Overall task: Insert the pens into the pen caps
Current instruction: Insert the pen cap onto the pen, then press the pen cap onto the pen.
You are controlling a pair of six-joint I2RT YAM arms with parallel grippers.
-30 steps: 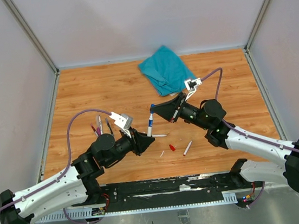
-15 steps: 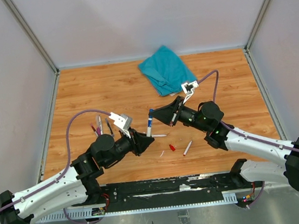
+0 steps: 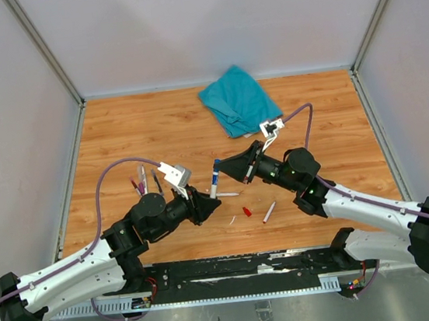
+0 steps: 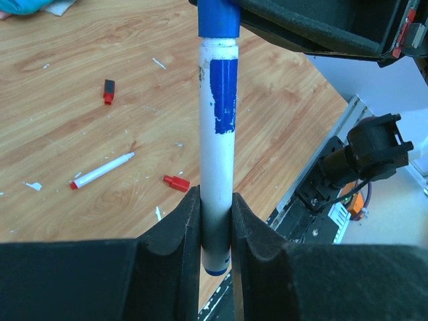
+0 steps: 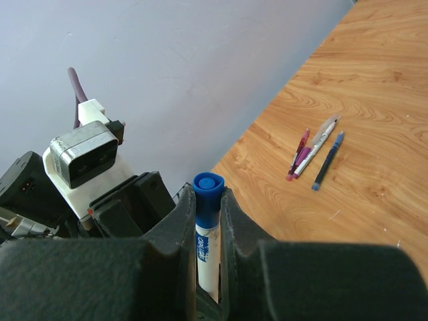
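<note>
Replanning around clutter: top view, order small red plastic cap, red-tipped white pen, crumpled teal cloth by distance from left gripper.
1. Small red plastic cap, just right of the left gripper.
2. Red-tipped white pen, further right, beside the cap.
3. Crumpled teal cloth, far back, right of centre.

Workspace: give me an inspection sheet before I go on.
Surface: wooden table, a few white scraps.
Job's things: blue pen held in the air, blue cap on its end; red-tipped pen and red cap loose; four pens lying at left.
Clutter: teal cloth at far edge.
Grippers: left gripper shut on the barrel; right gripper shut on the cap end.
Cables: purple cable looping over each arm.
Surroundings: grey walls.
</note>
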